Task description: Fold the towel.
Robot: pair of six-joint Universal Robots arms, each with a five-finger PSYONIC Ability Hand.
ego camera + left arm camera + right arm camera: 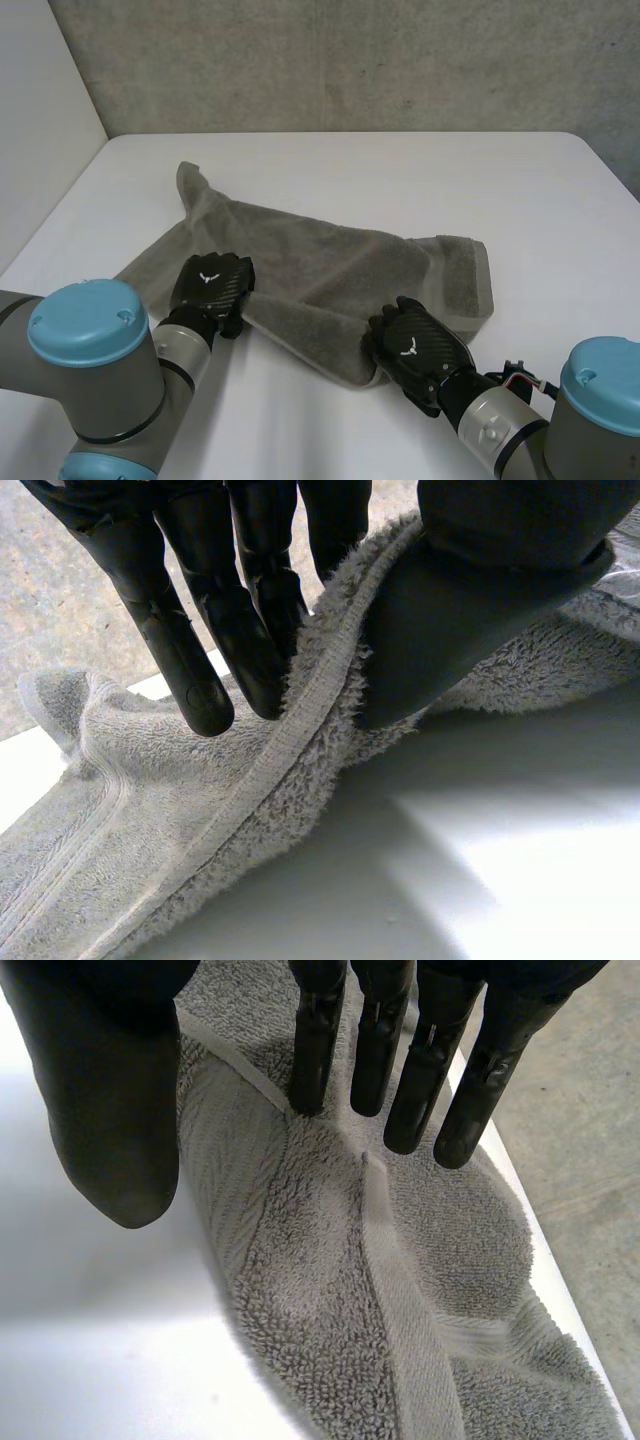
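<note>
A grey towel (330,265) lies crumpled on the white table (420,170), with one corner pointing to the far left. My left hand (210,285) is at its near left edge. In the left wrist view the fingers (200,630) and thumb (480,600) pinch the hemmed edge of the towel (200,820), lifting it a little. My right hand (415,345) is at the near right corner. Its straight fingers (320,1050) rest on the towel (330,1290), while the thumb (110,1110) stands apart beside the towel's edge, over bare table.
The table's far edge (340,133) meets a grey concrete wall (350,60). Bare table surface lies to the right of the towel and beyond it.
</note>
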